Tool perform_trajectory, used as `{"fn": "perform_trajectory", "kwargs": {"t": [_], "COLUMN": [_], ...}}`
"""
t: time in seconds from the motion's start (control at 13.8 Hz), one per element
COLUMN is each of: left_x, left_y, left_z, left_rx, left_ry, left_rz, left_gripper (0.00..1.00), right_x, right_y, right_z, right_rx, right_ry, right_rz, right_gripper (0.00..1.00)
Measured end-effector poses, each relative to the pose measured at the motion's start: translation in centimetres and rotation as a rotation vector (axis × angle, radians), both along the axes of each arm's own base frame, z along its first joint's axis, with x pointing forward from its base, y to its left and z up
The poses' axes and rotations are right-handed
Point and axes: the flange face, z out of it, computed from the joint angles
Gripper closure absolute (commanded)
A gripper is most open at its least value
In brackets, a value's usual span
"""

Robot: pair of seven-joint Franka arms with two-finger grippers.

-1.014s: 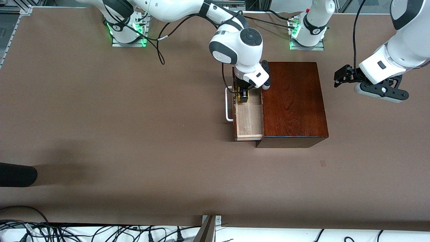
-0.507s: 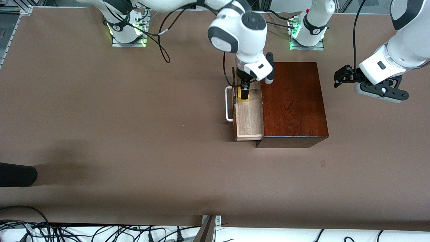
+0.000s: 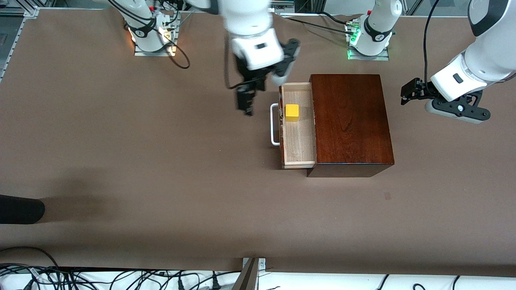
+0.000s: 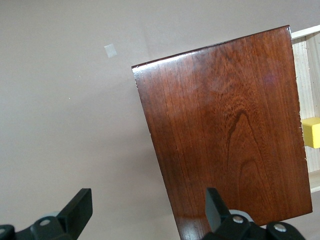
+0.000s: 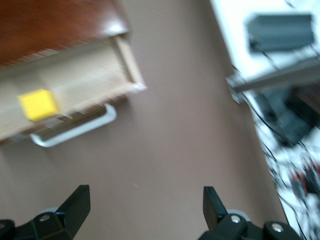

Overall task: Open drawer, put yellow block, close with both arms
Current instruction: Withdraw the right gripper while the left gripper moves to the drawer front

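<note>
The drawer [image 3: 299, 137] stands pulled out of the mahogany box [image 3: 350, 121], with its white handle [image 3: 274, 125] toward the right arm's end of the table. The yellow block [image 3: 292, 112] rests inside the pale tray, free of any gripper. My right gripper [image 3: 245, 105] hangs open and empty over the bare table beside the handle. Its wrist view shows the yellow block [image 5: 38, 104], the handle [image 5: 75, 131] and the right gripper [image 5: 145, 205]. My left gripper [image 3: 408, 93] waits open over the table beside the box, toward the left arm's end. The left wrist view shows the box top [image 4: 230, 130] and the block [image 4: 312, 132].
A dark rounded object [image 3: 20, 209] pokes in at the table's edge toward the right arm's end. Cables [image 3: 121, 278] run along the table edge nearest the front camera. Both arm bases [image 3: 153, 36] [image 3: 369, 38] stand at the farthest edge.
The right gripper opened and let go of the yellow block, then rose and swung out of the drawer toward the right arm's end. The block stays in the tray. The left arm kept still.
</note>
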Motion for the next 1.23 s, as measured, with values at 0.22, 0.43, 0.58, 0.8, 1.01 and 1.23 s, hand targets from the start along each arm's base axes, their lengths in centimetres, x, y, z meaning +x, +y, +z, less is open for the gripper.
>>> {"fn": "perform_trajectory", "kwargs": {"t": [0.22,0.43,0.58,0.8,1.01,1.23], "left_x": [0.0,0.0,-0.4,-0.9,-1.5,-4.2], "left_y": [0.0,-0.3,-1.4,-4.5,-7.6,-14.7], "left_z": [0.0,0.1,0.8,2.2,2.1,1.1], "left_rx": [0.0,-0.001,-0.002,-0.083,-0.185,-0.274], "left_ry": [0.0,0.002,0.031,0.068,0.119,0.235], "left_rz": [0.0,-0.017,-0.045,-0.084,-0.122,-0.239], "left_gripper": [0.0,0.0,0.0,0.0,0.0,0.0], "right_x": [2.4,2.9,3.0,2.2,0.0,-1.0], "right_y": [-8.2,-16.2,-20.5,-24.4,-27.9,-32.6], "right_z": [3.3,6.8,8.1,7.6,6.0,4.3], "right_rx": [-0.029,0.005,0.045,0.046,0.051,0.07], "right_ry": [0.05,0.13,0.171,0.201,0.216,0.258], "right_rz": [-0.145,-0.315,-0.441,-0.553,-0.645,-0.729], "right_gripper": [0.0,0.0,0.0,0.0,0.0,0.0]}}
